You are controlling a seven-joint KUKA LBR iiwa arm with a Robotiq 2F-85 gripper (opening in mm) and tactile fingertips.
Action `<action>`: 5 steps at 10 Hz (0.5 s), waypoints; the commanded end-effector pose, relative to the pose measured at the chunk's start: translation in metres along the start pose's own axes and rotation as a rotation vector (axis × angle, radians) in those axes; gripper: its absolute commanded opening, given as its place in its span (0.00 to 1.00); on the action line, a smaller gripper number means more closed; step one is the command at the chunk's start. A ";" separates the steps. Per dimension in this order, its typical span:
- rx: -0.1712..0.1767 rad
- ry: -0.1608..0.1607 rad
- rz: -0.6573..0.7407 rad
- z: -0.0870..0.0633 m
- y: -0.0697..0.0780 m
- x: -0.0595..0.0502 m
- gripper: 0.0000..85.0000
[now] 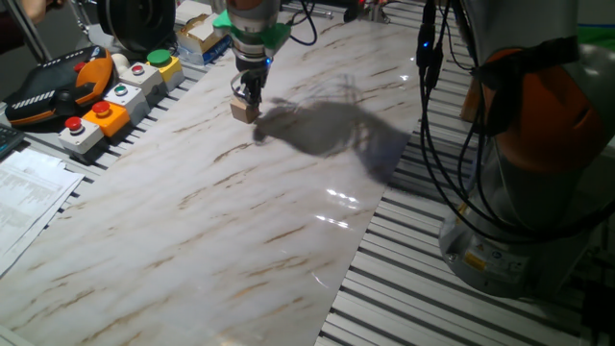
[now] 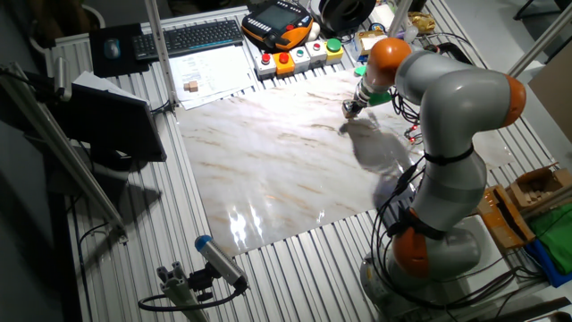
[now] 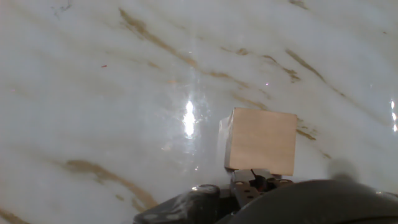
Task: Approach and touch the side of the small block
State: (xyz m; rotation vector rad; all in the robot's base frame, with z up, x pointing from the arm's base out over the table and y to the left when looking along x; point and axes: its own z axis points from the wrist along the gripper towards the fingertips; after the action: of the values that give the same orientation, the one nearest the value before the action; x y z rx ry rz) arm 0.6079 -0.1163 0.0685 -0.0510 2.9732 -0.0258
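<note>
The small block (image 1: pixel 244 111) is a tiny light-tan wooden cube resting on the marble-patterned tabletop (image 1: pixel 240 221) near its far edge. My gripper (image 1: pixel 251 94) hangs straight down just above and behind it, with the fingers together and their tips at the block's upper edge. In the hand view the block (image 3: pixel 260 142) fills the middle right, and the dark fingertips (image 3: pixel 252 182) sit right against its near side; I cannot tell whether a hairline gap separates them. In the other fixed view the gripper (image 2: pixel 351 108) is at the far side of the table, and the block is too small to make out.
Grey boxes topped with coloured buttons (image 1: pixel 115 96) line the far left edge and also show in the other fixed view (image 2: pixel 295 58). An orange teach pendant (image 1: pixel 58 86) lies beyond them, and papers (image 1: pixel 29 192) lie nearer the camera. Black cables (image 1: pixel 437 115) hang at the right by the arm's base (image 2: pixel 420 250).
</note>
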 end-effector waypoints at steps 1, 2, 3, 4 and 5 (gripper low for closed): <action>-0.012 0.015 0.001 0.000 0.000 0.002 0.01; -0.021 0.035 -0.001 -0.001 0.000 0.003 0.01; -0.026 0.061 0.000 -0.004 0.002 0.005 0.01; -0.023 0.072 0.005 -0.006 0.005 0.007 0.01; -0.017 0.080 0.010 -0.010 0.010 0.009 0.01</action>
State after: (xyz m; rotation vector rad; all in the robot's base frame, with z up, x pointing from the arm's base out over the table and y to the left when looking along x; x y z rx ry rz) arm 0.5961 -0.1066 0.0771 -0.0387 3.0541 -0.0038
